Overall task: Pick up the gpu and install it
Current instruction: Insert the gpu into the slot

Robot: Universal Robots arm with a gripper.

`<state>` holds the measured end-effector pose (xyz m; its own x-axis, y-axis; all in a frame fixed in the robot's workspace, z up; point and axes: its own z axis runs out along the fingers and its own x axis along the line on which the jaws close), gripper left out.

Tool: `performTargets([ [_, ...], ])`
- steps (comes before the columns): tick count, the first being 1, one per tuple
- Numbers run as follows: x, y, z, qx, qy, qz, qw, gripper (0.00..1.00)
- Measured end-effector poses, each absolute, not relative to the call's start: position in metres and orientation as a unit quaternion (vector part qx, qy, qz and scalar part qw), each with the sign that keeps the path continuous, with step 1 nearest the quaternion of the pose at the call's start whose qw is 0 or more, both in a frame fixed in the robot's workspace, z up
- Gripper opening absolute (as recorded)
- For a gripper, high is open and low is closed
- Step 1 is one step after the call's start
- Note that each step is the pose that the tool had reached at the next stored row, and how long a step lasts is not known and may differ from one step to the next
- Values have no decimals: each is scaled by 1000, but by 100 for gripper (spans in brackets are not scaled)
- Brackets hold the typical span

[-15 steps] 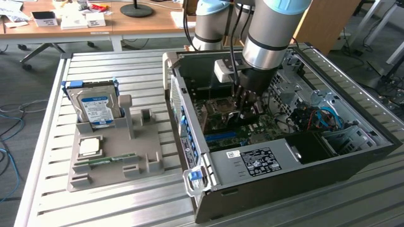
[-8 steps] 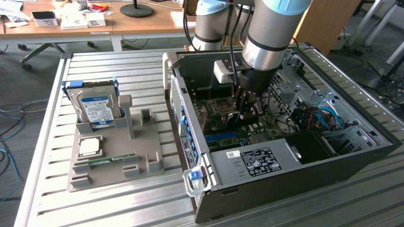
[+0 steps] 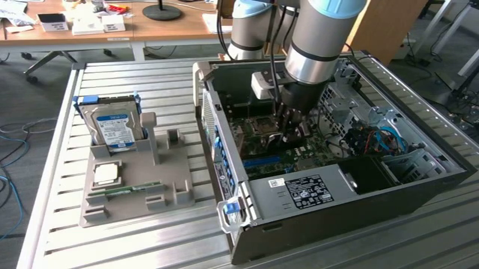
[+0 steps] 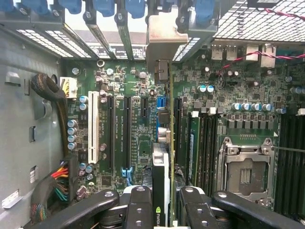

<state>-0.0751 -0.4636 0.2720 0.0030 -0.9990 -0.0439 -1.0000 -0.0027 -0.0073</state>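
Wrist view gave me the clearest read. The black two-fingered claw (image 4: pixel 167 210) was closed narrowly on the thin green circuit-board gpu (image 4: pixel 162 174), one finger pressed against each face. The card showed edge-on, upright above the green motherboard (image 4: pixel 138 119). Its long silver metal bracket (image 4: pixel 164 40) pointed toward the rear wall of the case, where a row of blue plastic latches (image 4: pixel 105 7) lined the slot openings. The card hung between the long black expansion slots (image 4: pixel 110 138) and the square silver processor socket (image 4: pixel 245 174). In the exterior view the claw reached deep into the open black-and-silver computer case (image 3: pixel 337 216), which lay on its side on the slatted metal worktop (image 3: pixel 112 246). On the exterior view's left, just beside the case, a grey plastic parts holder (image 3: pixel 142 174) carried a boxy silver hard drive with a blue-white label (image 3: pixel 116 126). I judged the pick-up done and the install step in hand, with the gpu lifted clear of the holder and brought over the board. I could not tell whether its lower edge touched a slot. Seating it, by my reckoning, called for the card's edge square over its slot, the bracket lined up with a rear opening, and a straight, even press.
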Motion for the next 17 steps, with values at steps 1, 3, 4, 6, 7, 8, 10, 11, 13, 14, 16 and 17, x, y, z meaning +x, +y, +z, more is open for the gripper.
performTargets([
  [1,-76,-464,272,-708,706,13,18,27],
  [3,-76,-464,272,-708,706,13,18,27],
  [4,-77,-464,271,-708,706,13,18,27],
  [6,-77,-464,270,-708,706,13,18,27],
  [7,-78,-464,269,-708,706,13,18,27],
  [8,-78,-464,268,-708,706,13,18,27],
  [10,-79,-464,266,-708,706,13,18,27],
  [11,-79,-464,266,-708,706,13,18,27],
  [13,-80,-464,264,-708,706,13,18,27],
  [14,-81,-464,263,-708,706,13,18,27],
  [16,-81,-464,263,-708,706,13,18,27],
  [17,-82,-464,263,-708,706,13,18,27],
])
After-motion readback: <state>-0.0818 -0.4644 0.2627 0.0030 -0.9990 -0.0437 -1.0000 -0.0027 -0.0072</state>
